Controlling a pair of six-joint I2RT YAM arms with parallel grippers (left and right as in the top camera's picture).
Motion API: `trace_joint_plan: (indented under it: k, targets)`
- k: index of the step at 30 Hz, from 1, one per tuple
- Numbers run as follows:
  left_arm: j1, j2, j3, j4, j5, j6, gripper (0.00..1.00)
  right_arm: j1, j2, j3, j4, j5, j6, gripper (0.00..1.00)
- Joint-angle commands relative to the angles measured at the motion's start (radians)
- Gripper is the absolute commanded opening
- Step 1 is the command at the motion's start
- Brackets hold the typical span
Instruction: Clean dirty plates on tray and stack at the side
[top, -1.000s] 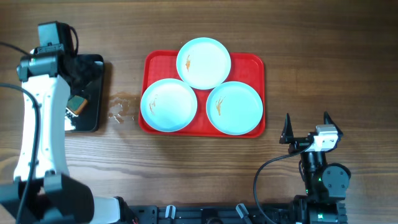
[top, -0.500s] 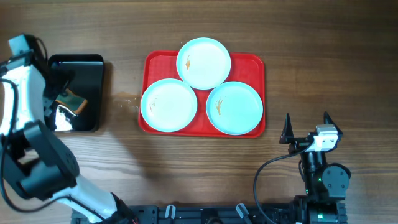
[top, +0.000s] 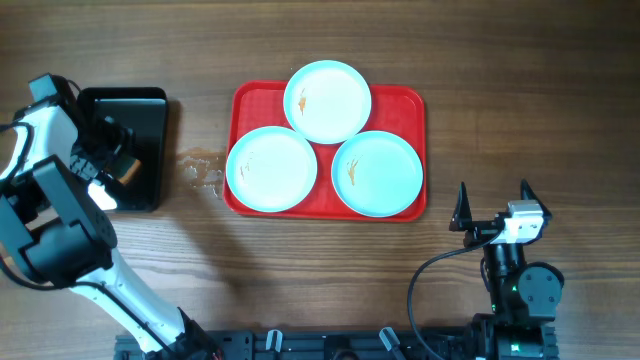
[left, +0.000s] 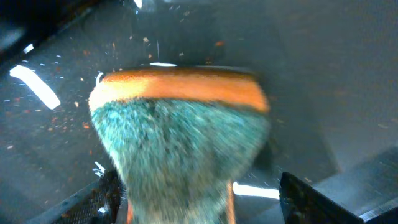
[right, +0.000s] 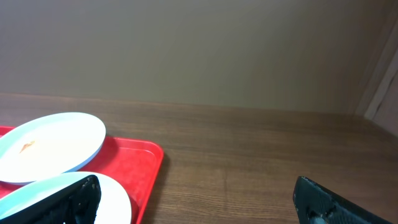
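Three pale-blue plates lie on the red tray (top: 408, 97): one at the back (top: 327, 101), one front left (top: 271, 169), one front right (top: 377, 173). The back and front-right plates carry orange smears. My left gripper (top: 112, 160) is down in the black tray, open, with a green-and-orange sponge (left: 180, 124) between its fingers (left: 196, 199); the right finger stands apart from it. My right gripper (top: 493, 205) is open and empty, to the right of the red tray's front right corner. The right wrist view shows its fingers (right: 199, 205), two plates (right: 50, 146) and the tray's rim (right: 149, 165).
A smaller black tray (top: 150, 108) stands at the left and holds the sponge (top: 123, 166). Wet spots (top: 200, 176) lie on the wood between the two trays. Bare wooden table (top: 530, 110) lies right of the red tray.
My left arm has swung about over the black tray, out to the left and back toward the sponge. The sponge, the plates and the right arm have stayed put.
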Motion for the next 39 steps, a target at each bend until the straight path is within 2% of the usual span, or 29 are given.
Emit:
trace_joint_plan:
  k: [1,3,5,6,7,8,9,10,16,17,18,19,23,24,25,26,31,32,34,35,39]
  targets:
    - [0.000,0.054,0.011,-0.001,-0.022,0.009,0.50,-0.005,-0.007,-0.001,0.003,0.011,-0.008,1.00]
    - [0.000,0.053,0.011,0.000,-0.022,0.009,0.32,-0.005,-0.007,-0.001,0.003,0.011,-0.008,1.00]
    - [0.000,0.053,0.011,0.003,-0.028,0.009,0.10,-0.005,-0.007,-0.001,0.003,0.011,-0.008,1.00]
    - [0.000,0.053,0.011,0.002,-0.034,0.009,0.05,-0.005,-0.007,-0.001,0.003,0.011,-0.008,1.00]
    - [0.000,0.053,0.011,-0.001,-0.034,0.009,0.07,-0.005,-0.007,-0.001,0.003,0.011,-0.008,1.00]
    - [0.000,0.053,0.011,-0.002,-0.033,0.009,0.20,-0.005,-0.007,-0.001,0.003,0.011,-0.008,1.00]
    - [0.000,0.053,0.011,-0.005,-0.033,0.009,0.73,-0.005,-0.007,-0.001,0.003,0.011,-0.008,1.00]
    - [0.000,0.053,0.011,-0.005,-0.034,0.009,1.00,-0.005,-0.007,-0.001,0.003,0.011,-0.008,1.00]
    - [0.000,0.053,0.011,0.011,-0.037,0.010,0.98,-0.005,-0.007,-0.001,0.003,0.011,-0.008,1.00]
    - [0.000,0.053,0.011,0.011,-0.039,0.010,0.73,-0.005,-0.007,-0.001,0.003,0.011,-0.008,1.00]
    - [0.000,0.053,0.011,0.011,-0.046,0.010,0.30,-0.005,-0.007,-0.001,0.003,0.011,-0.008,1.00]
    - [0.001,0.053,0.011,0.010,-0.053,0.010,0.04,-0.005,-0.007,-0.001,0.003,0.011,-0.008,1.00]
    - [0.001,0.053,0.011,0.010,-0.068,0.010,0.04,-0.005,-0.007,-0.001,0.003,0.011,-0.008,1.00]
    - [0.001,0.053,0.011,0.010,-0.068,0.009,0.39,-0.005,-0.007,-0.001,0.003,0.011,-0.008,1.00]
    - [0.001,0.053,0.011,0.009,-0.068,0.009,0.97,-0.005,-0.007,-0.001,0.003,0.011,-0.008,1.00]
    - [0.001,0.053,0.011,0.006,-0.068,0.009,1.00,-0.005,-0.007,-0.001,0.003,0.011,-0.008,1.00]
    - [0.001,0.053,0.011,-0.010,-0.067,0.010,1.00,-0.005,-0.007,-0.001,0.003,0.011,-0.009,1.00]
    - [0.001,0.053,0.011,-0.016,-0.067,0.010,0.85,-0.005,-0.007,-0.001,0.003,0.011,-0.008,1.00]
    - [0.001,0.053,0.011,-0.024,-0.067,0.010,0.13,-0.005,-0.007,-0.001,0.003,0.011,-0.008,1.00]
    - [0.001,0.053,0.011,-0.025,-0.067,0.010,0.04,-0.005,-0.007,-0.001,0.003,0.011,-0.008,1.00]
    - [0.001,0.037,0.016,-0.040,-0.067,0.009,0.04,-0.005,-0.007,-0.001,0.003,0.011,-0.008,1.00]
